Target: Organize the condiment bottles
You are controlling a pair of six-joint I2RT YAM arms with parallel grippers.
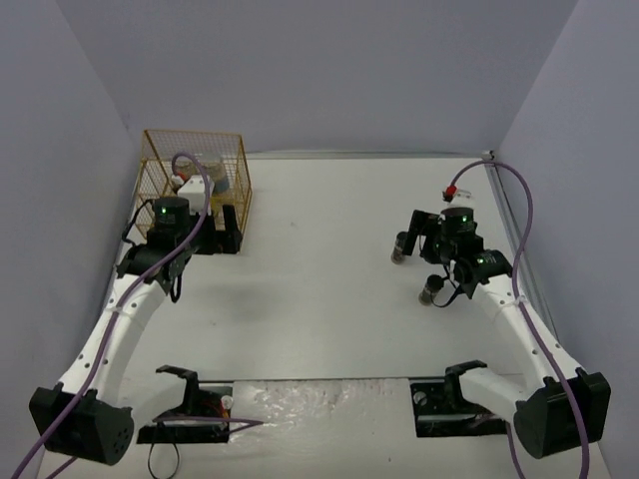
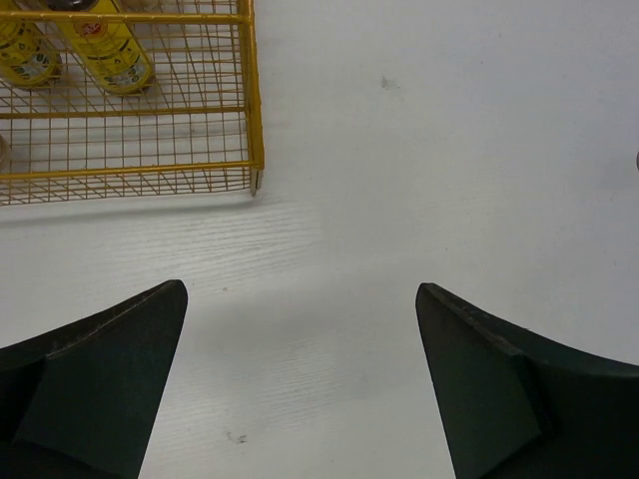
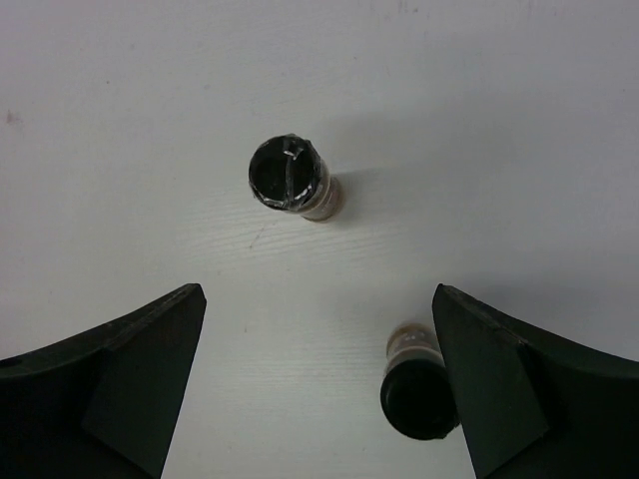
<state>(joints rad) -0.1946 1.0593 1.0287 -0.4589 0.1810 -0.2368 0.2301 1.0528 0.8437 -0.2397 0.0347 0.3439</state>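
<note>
Two short dark black-lidded jars stand on the white table at the right. One jar (image 3: 290, 178) (image 1: 399, 247) is ahead of my right gripper (image 3: 319, 299) (image 1: 419, 242). The other jar (image 3: 417, 384) (image 1: 431, 289) sits just inside the right finger (image 3: 519, 389); I cannot tell whether they touch. That gripper is open and grips nothing. My left gripper (image 2: 300, 299) (image 1: 218, 238) is open over bare table beside the gold wire rack (image 2: 250, 110) (image 1: 240, 170). Two slim yellow-labelled bottles (image 2: 110, 50) (image 2: 25, 55) stand in the rack, and a pale blue-labelled jar (image 1: 215, 180) shows there too.
Purple-grey walls close in the table on the left, back and right. A red-tipped cable end (image 1: 456, 189) sits on top of my right wrist. Two black mounts (image 1: 190, 399) (image 1: 459, 394) sit at the near edge by the arm bases.
</note>
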